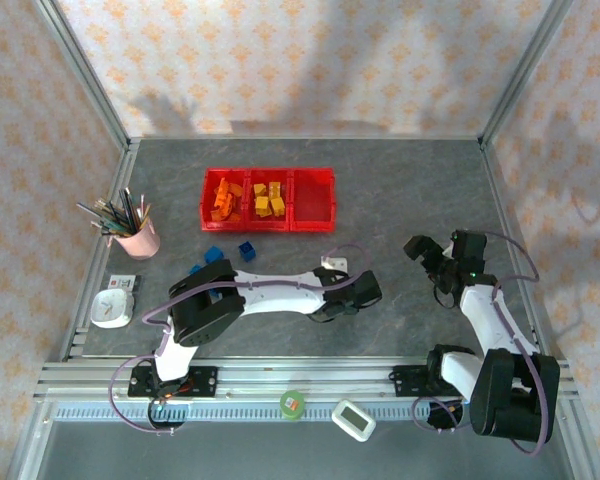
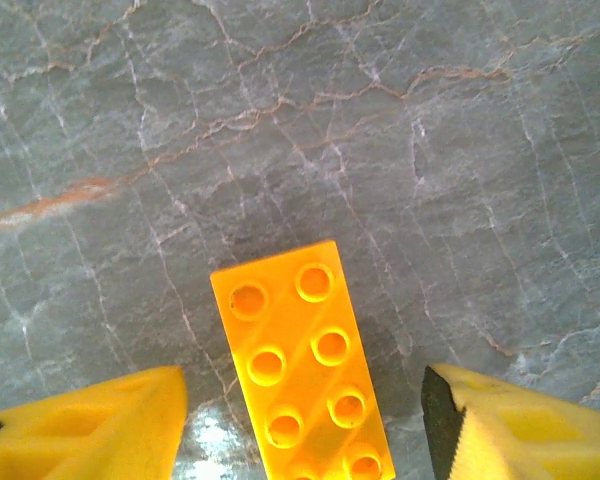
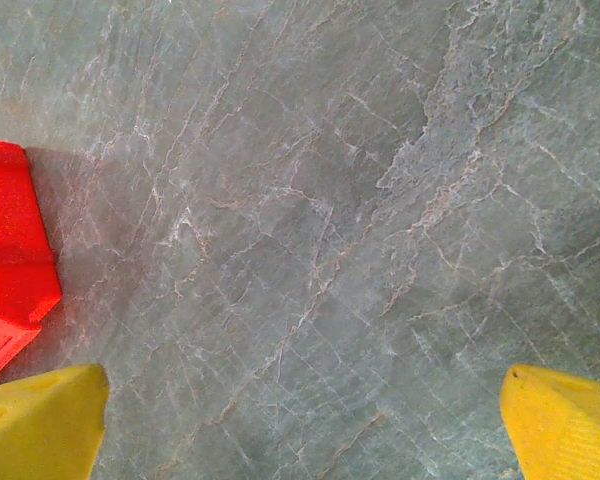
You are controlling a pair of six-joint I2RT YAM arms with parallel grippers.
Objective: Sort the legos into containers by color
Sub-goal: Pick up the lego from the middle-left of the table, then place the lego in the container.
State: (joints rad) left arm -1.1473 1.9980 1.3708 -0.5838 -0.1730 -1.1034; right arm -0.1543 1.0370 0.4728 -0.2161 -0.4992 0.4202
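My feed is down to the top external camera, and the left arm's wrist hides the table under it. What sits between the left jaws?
Observer: An orange-yellow flat lego with two rows of round holes lies on the table, inside the open left gripper, with a gap to each jaw.
Operator: How is it turned?
Observer: Its long axis runs roughly along the gap and is slightly skewed, so the jaws face its long sides.
Operator: And under the right wrist?
Observer: The right gripper is open over bare table, with a corner of the red tray at the left edge of its wrist view.
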